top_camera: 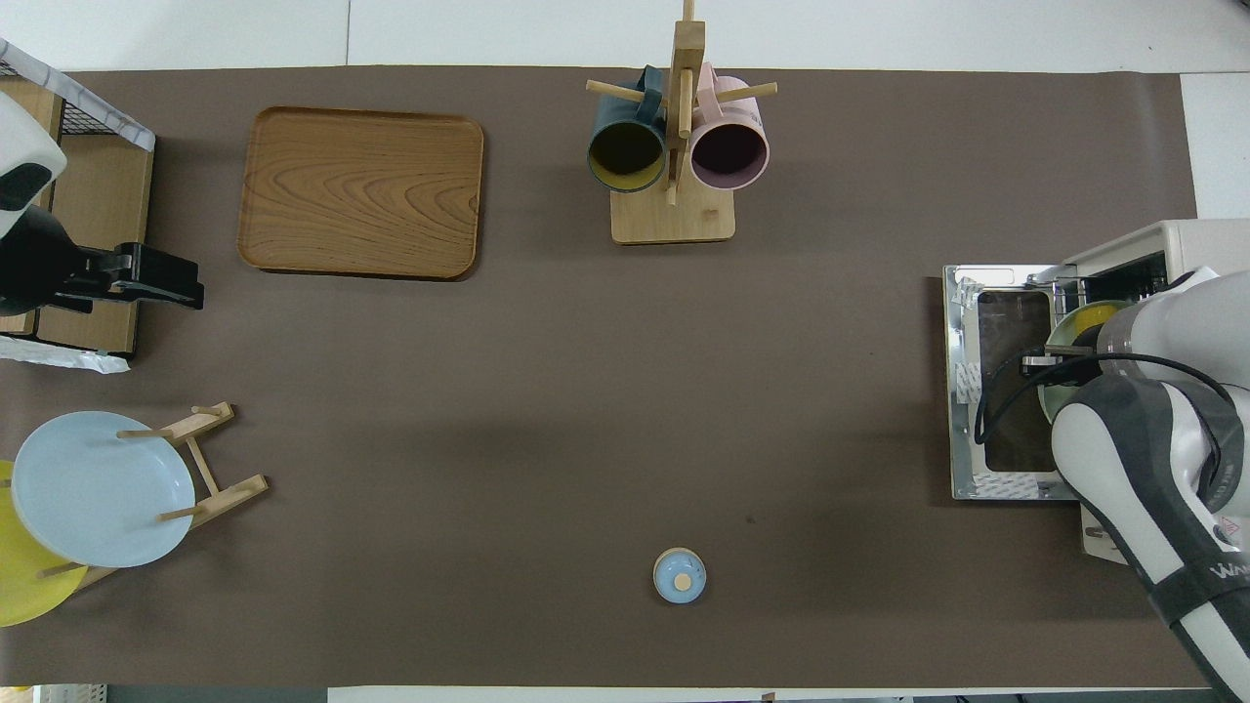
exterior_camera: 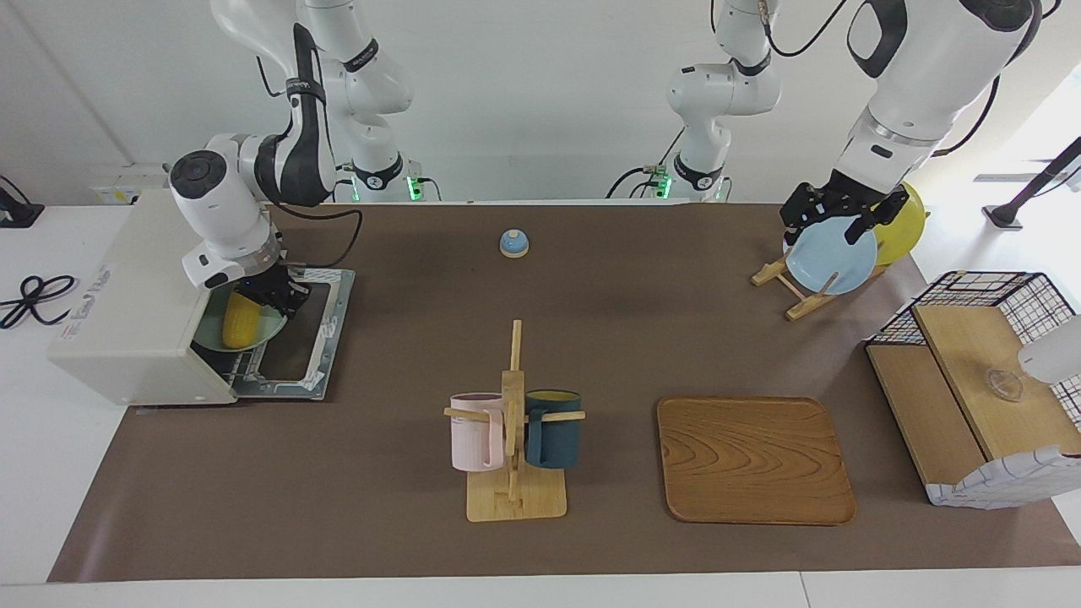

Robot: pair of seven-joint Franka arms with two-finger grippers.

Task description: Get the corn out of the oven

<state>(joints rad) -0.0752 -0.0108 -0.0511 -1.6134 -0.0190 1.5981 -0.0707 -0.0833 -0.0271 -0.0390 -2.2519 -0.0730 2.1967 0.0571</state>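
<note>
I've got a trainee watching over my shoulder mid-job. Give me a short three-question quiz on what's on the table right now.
1. True or false: the oven door is shut.
2. What does the corn lie on? A) wooden tray B) pale green plate C) bare rack
3. Fill in: a yellow plate and a ___ plate stand in the wooden stand.

Key:
1. False. The door lies folded down, and the right claw is closing at the green plate's rim.
2. B, the pale green plate.
3. blue
</note>
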